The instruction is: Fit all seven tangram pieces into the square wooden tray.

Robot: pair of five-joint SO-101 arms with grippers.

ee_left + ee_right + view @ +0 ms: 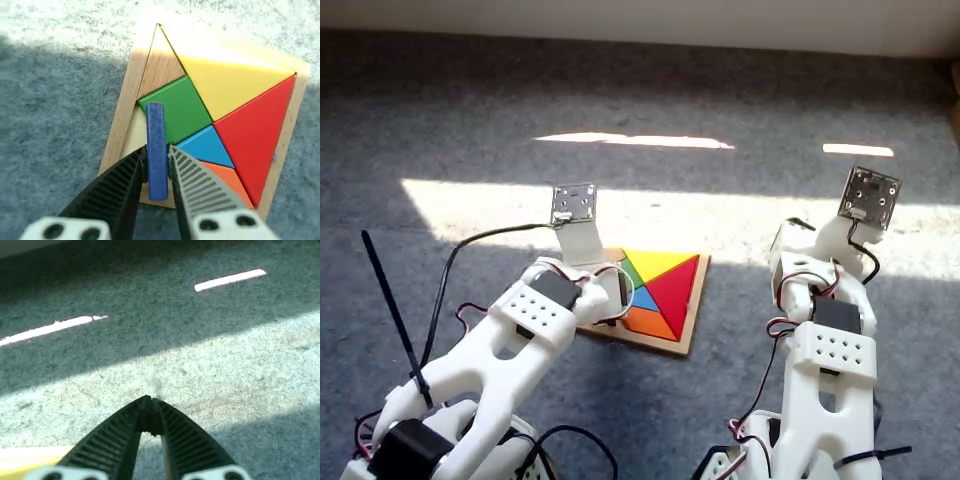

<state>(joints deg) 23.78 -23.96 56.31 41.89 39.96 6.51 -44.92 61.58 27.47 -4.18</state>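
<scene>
The square wooden tray (132,85) lies on the carpet and holds yellow (227,82), red (255,132), green (180,107), light blue (207,147) and orange (227,175) pieces. My left gripper (156,157) is shut on a dark blue piece (156,145), held on edge over the tray's bare corner beside the green square. In the high view the left arm (535,310) covers the tray's (688,335) left part. My right gripper (151,405) hangs shut and empty over bare carpet, to the right of the tray, on the right arm (830,340).
Grey carpet (470,130) surrounds the tray, crossed by bright sun bands (720,215). A black cable (450,275) runs along the left arm. A pale wall base (640,20) borders the far side.
</scene>
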